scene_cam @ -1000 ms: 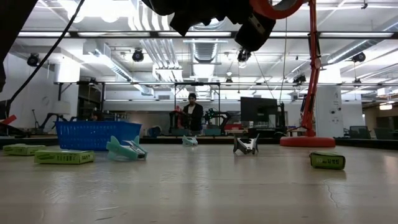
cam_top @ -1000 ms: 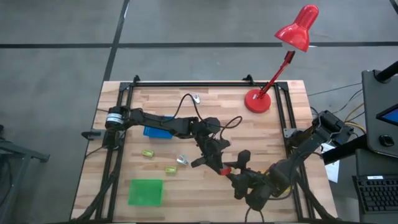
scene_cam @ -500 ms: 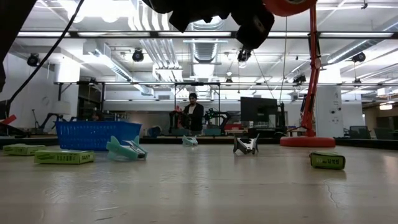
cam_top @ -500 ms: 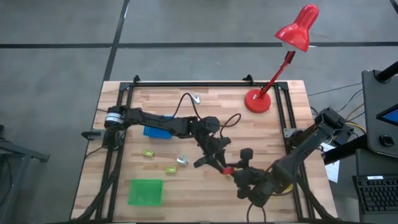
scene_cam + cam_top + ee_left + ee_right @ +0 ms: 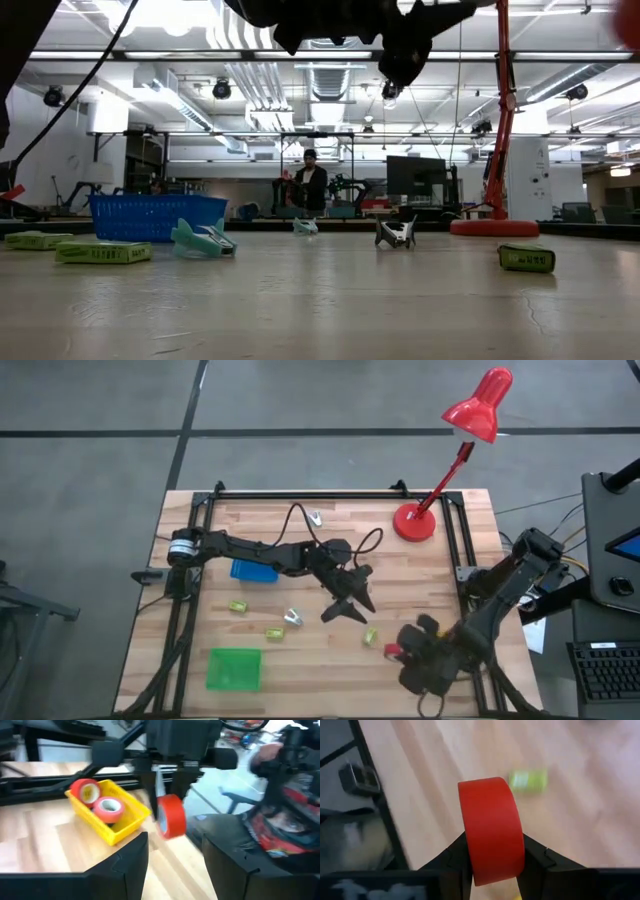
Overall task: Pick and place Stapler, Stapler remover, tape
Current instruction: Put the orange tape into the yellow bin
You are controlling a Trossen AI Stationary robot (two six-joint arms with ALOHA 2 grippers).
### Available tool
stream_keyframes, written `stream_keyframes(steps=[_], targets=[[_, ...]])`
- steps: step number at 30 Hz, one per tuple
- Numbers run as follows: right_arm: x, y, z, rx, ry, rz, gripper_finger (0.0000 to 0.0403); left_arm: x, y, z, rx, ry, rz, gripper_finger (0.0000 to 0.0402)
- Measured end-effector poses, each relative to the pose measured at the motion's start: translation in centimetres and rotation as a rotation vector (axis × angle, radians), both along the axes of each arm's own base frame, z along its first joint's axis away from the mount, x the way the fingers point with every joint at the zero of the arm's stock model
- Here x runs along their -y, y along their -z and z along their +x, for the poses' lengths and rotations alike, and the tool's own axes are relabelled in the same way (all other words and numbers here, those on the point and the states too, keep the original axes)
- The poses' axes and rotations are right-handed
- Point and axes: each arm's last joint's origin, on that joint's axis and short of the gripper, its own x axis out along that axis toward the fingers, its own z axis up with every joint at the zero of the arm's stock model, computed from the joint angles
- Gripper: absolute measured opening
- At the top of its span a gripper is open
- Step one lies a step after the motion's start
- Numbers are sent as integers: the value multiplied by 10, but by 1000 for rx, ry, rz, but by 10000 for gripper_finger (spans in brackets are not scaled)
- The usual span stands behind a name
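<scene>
The right tool (image 5: 492, 857) is clamping a red tape roll (image 5: 491, 829) edge-on between its two dark fingers, above the wooden counter (image 5: 420, 575) near its front right corner; in the high view that tool (image 5: 402, 653) is showing a spot of red at its tip, well to the left of the counter's right-hand frame. In the left wrist view the same red roll (image 5: 171, 816) is hanging upright under the right arm, close beside a yellow tray (image 5: 111, 815) that is holding two more red tape rolls (image 5: 97, 800) with pale centres. The left tool (image 5: 345, 603) is hovering over the middle of the counter with its fingers (image 5: 125, 865) spread apart and nothing between them. A small yellow-green box (image 5: 371, 634) is lying on the counter between the two tools, and it is also appearing, blurred, beyond the held roll in the right wrist view. Farther left, a blue basket (image 5: 252, 571), two more yellow-green boxes (image 5: 238, 605), a pale teal staple remover (image 5: 293, 617) and a green pad (image 5: 234, 668) are resting on the counter. A red lamp (image 5: 415, 522) is standing at the back right.
</scene>
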Motion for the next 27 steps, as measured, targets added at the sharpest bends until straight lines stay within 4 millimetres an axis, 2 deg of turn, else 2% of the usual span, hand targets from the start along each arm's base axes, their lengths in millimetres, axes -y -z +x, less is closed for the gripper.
stream_keyframes(steps=[4, 14, 22, 27], targets=[[-7, 15, -14, -105, 114, 80, 105, -1, 3, 0, -3, -34, 18, 188], [-2, 40, -47, -325, 432, 110, 105, -2, 4, 1, -3, -77, 32, 187], [0, 44, -50, -348, 437, 95, 108, -3, 4, 1, -1, -120, 48, 186], [0, 44, -50, -352, 430, 87, 128, -3, 4, 1, -3, -125, 49, 186]])
